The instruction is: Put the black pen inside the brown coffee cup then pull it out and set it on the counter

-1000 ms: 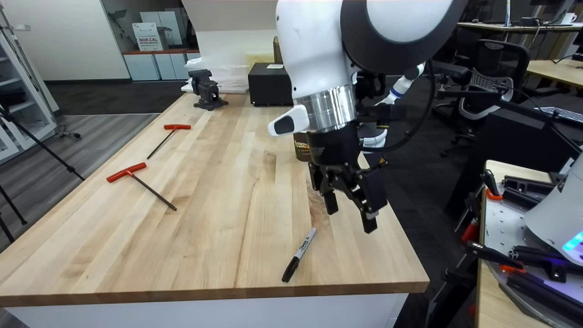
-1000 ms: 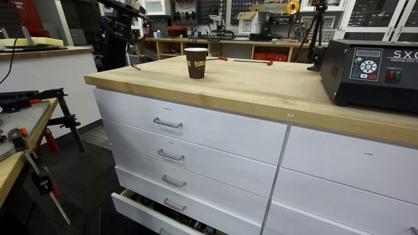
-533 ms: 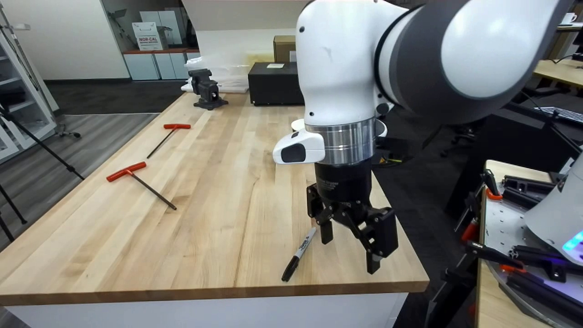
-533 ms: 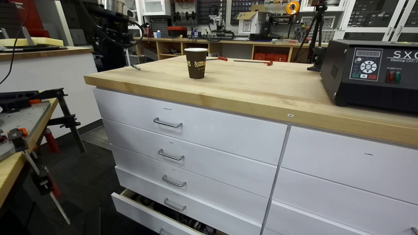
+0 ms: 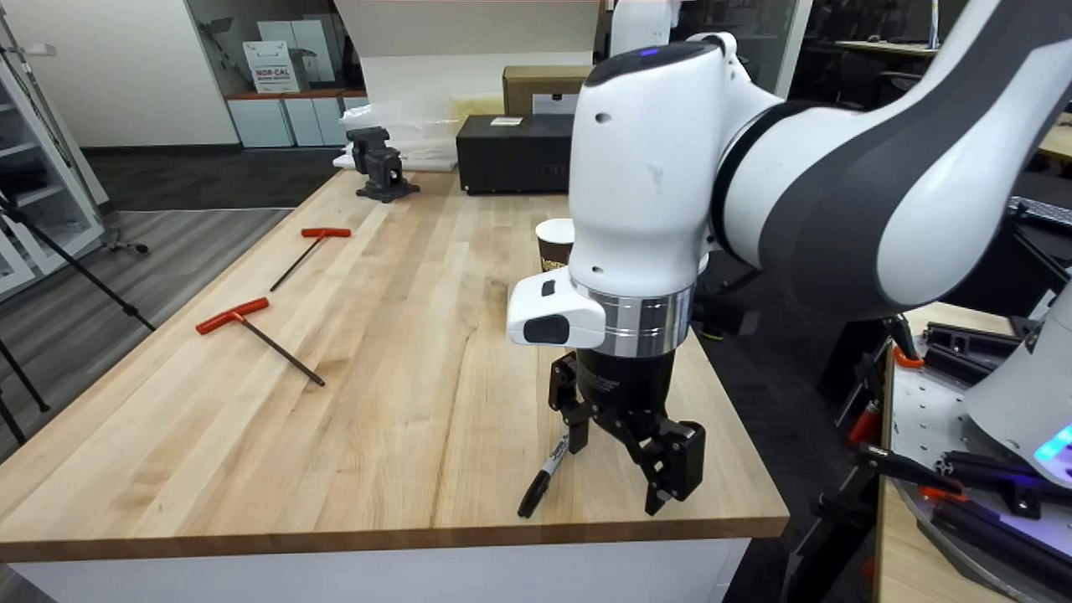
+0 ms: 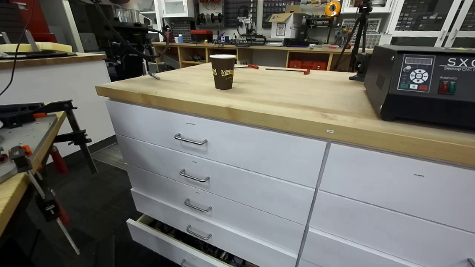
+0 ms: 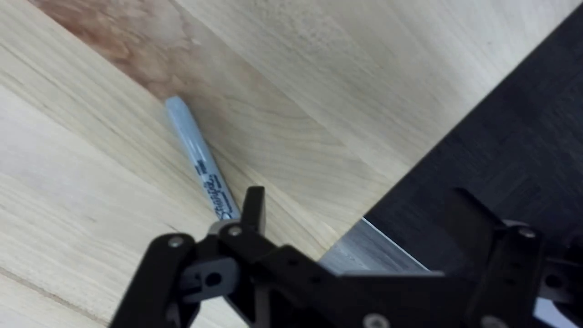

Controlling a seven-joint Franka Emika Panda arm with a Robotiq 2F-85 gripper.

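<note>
The black pen [image 5: 544, 476], with a grey body and black cap, lies on the light-wood counter [image 5: 402, 419] near its front edge. In the wrist view the pen [image 7: 196, 146] lies left of the jaws, its cap end hidden behind the left finger. My gripper [image 5: 617, 471] is open, pointing down, its fingers to the right of the pen, with one finger close beside the pen's grey end. I cannot tell whether they touch. Nothing is between the fingers. The brown coffee cup [image 5: 554, 254] stands upright farther back, partly hidden by the arm; it shows fully in an exterior view [image 6: 223, 76].
Two red-handled T-shaped tools [image 5: 239, 314] lie on the counter's left side. A black vise [image 5: 381, 167] and a black box [image 5: 512, 155] stand at the far end. The counter's right edge is close to the gripper. A side table with clamps [image 5: 946, 377] stands at the right.
In an exterior view my gripper has moved down and then left, toward the pen, staying open. The cup is still partly hidden behind the arm. Pen and cup have not moved.
</note>
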